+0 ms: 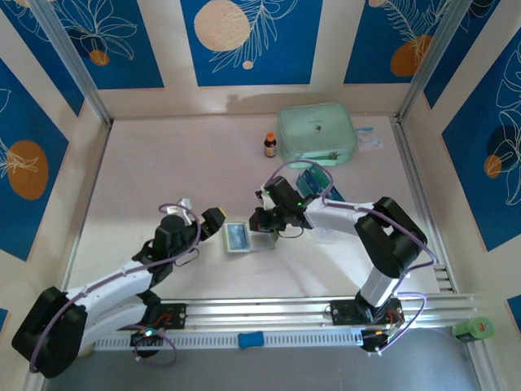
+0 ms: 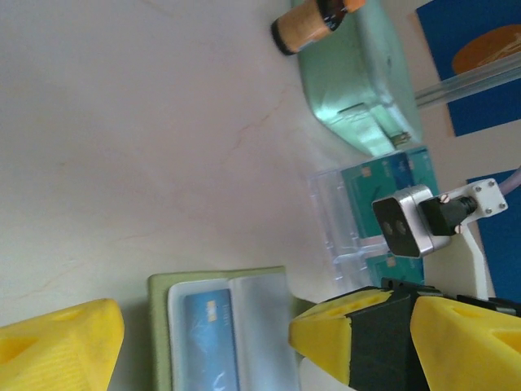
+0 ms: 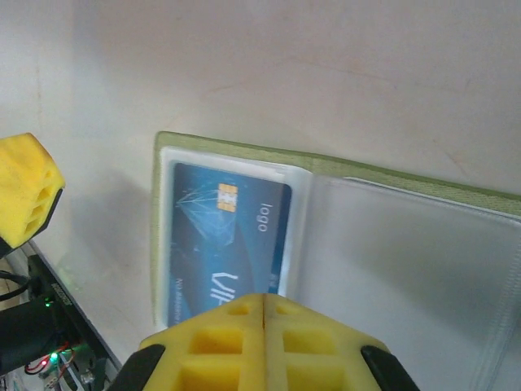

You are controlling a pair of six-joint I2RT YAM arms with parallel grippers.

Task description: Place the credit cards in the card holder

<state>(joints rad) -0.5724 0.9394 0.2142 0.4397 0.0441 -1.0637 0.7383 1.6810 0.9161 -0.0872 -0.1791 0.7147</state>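
1. Right wrist view: the card holder [image 3: 407,269] lies opened flat on the worktop [image 1: 163,163], an olive border framing pale clear pockets.
2. One blue credit card [image 3: 224,236], with a gold chip and the word "logo", sits in the pocket of the half nearer the left arm. The other half's pocket looks clear.
3. The right gripper [image 3: 264,314] is clenched, its yellow pads pressed flush together with nothing visible between them. Its tip hangs over the card's edge closest to this camera, near the fold. I cannot tell whether it touches the card.
4. The left gripper [image 1: 200,210] is released, its fingers spread wide and grasping nothing. It sits just beside the holder's card-bearing side, and in its own wrist view the holder lies between yellow fingers.
5. From above, the holder rests toward the worktop's near edge, roughly midway between the side edges and between the two arms.
6. The remaining credit cards [image 2: 391,171], teal, lie in a clear plastic tray [image 2: 330,212] farther back and toward the right edge. The tray is beyond the right gripper and apart from the holder.
7. A mint-green zip case [image 1: 317,134] lies just beyond the tray, near the far edge. A small brown bottle [image 1: 269,146] with an orange cap stands just beside the case's left side.
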